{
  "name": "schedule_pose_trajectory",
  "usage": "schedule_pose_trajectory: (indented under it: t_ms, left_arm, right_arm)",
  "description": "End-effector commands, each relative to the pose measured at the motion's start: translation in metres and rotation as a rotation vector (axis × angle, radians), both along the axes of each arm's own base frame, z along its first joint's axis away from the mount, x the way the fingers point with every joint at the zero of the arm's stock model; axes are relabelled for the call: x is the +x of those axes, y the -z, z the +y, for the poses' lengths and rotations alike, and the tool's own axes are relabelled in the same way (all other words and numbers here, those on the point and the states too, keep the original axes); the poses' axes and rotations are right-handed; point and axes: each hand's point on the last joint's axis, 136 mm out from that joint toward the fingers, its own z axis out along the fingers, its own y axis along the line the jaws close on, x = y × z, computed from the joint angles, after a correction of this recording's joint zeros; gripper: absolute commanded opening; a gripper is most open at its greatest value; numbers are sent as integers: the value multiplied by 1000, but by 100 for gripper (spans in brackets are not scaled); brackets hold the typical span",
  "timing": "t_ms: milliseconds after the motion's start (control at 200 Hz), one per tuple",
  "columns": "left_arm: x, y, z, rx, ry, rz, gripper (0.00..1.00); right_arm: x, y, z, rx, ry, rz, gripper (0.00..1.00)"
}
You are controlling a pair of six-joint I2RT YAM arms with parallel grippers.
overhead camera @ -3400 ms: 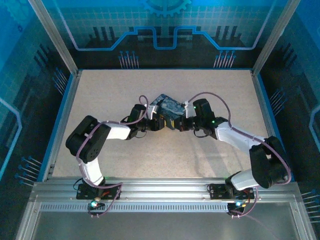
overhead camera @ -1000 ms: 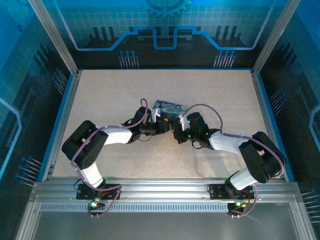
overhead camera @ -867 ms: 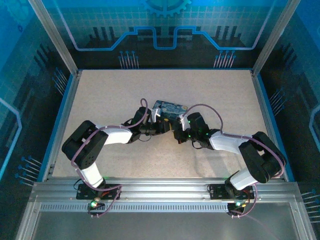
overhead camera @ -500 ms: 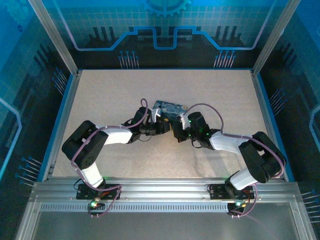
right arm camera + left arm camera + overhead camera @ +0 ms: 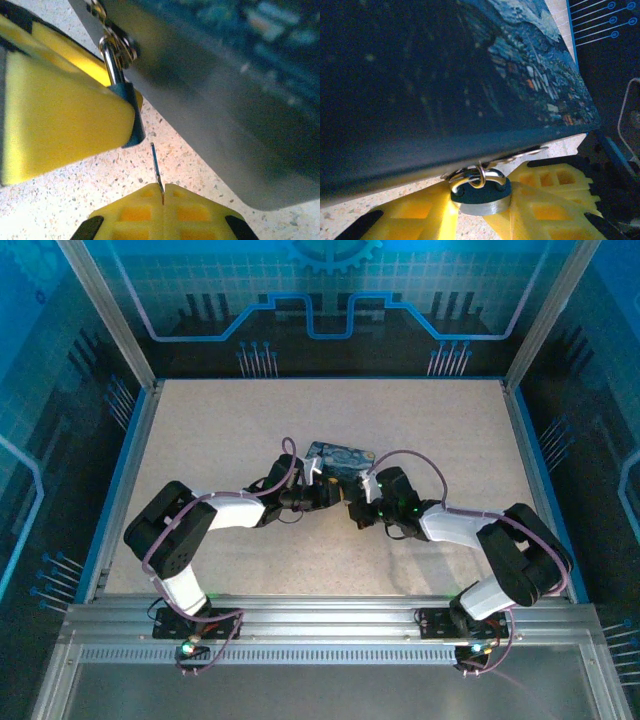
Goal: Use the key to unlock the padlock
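Note:
In the left wrist view the tiny padlock, dark bluish with a silvery shackle, is pinched between my yellow left fingers; the left gripper is part open around it. The shackle passes through the hasp ring of the dark-blue painted tin. In the right wrist view the thin dark key sticks out from my shut right gripper, its tip just short of the padlock body. From above, the left gripper and right gripper meet at the tin's near edge.
The tin lies mid-table on the speckled tabletop, right behind both grippers. Its grey side wall runs close along the key's right. Blue rails and frame posts bound the table.
Since 3.4 s ago the tin has turned from a tilted diamond to lying square, and the right arm has folded in leftward. Over the last second almost nothing has moved.

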Motion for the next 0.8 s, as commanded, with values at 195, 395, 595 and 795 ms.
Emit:
schedule_pose_trajectory:
  t_ms: [195, 395, 595, 795]
  left_arm:
    - [2, -16, -5, -32, 6, -42, 32]
    - [2, -16, -6, -33, 6, -43, 32]
    - [2, -16, -6, -32, 9, -43, 32]
    - [2, -16, -6, -33, 9, -42, 32]
  right_arm:
    - [-7, -4, 0, 25, -32, -9, 0]
    - [-3, -11, 3, 46, -24, -31, 0]
    - [2, -16, 6, 59, -20, -44, 0]
    - [7, -22, 10, 77, -22, -65, 0]
